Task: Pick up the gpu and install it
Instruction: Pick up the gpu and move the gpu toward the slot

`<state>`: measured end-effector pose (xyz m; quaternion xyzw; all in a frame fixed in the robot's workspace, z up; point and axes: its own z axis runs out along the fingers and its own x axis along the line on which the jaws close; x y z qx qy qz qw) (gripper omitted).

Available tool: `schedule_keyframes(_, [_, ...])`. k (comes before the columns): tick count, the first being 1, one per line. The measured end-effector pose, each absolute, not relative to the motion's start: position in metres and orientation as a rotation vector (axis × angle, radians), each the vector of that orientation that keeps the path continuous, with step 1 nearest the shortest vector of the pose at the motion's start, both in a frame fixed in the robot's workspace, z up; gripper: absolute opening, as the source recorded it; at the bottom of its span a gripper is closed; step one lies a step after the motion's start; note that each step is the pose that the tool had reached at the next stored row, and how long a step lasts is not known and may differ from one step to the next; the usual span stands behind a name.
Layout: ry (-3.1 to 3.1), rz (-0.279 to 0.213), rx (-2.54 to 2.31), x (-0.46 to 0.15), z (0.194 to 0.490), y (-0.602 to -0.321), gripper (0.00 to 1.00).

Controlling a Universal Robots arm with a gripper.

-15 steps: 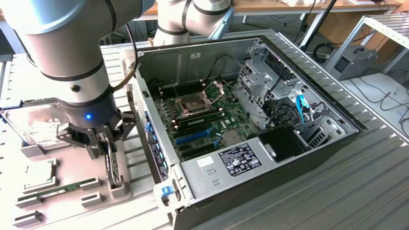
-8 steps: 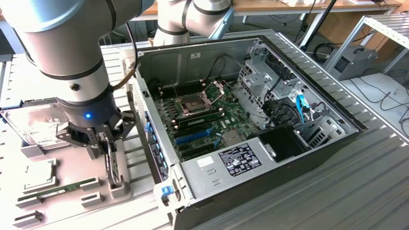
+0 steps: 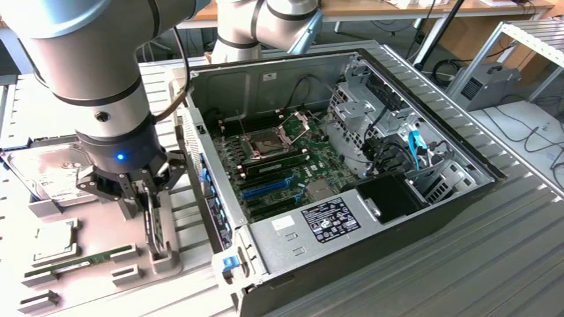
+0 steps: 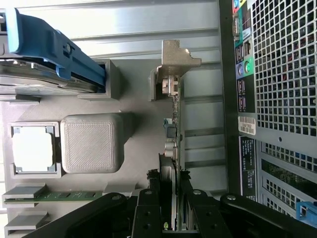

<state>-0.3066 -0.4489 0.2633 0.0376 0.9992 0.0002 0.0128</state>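
The gpu (image 4: pixel 173 129) stands on edge in a grey holder (image 3: pixel 164 259) on the parts tray, left of the open computer case (image 3: pixel 458 198) in the exterior view. Its silver bracket (image 4: pixel 174 59) is at the end far from my fingers. My gripper (image 4: pixel 170 210) reaches down over the card's other end, one black finger (image 4: pixel 148 208) pressed on each face, so it is shut on the card. In the exterior view the gripper (image 3: pixel 146 201) sits just above the holder with the card (image 3: pixel 157 231) hanging between its fingers. Blue expansion slots (image 3: pixel 264 188) lie on the case's motherboard.
On the grey tray (image 3: pixel 97 290) lie a silver hard drive (image 3: pixel 49 175), a CPU (image 3: pixel 55 241) and a green RAM stick (image 3: pixel 79 261). The case's perforated rear panel (image 4: pixel 282 99) stands close beside the card. A second arm's base (image 3: pixel 264 26) rises behind the case.
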Motion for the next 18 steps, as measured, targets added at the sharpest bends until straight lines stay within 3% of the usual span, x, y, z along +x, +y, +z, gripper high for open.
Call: schedule_keyframes(18, [3.114, 0.001, 0.117, -0.3066, 0.2729, -0.4489, 0.26])
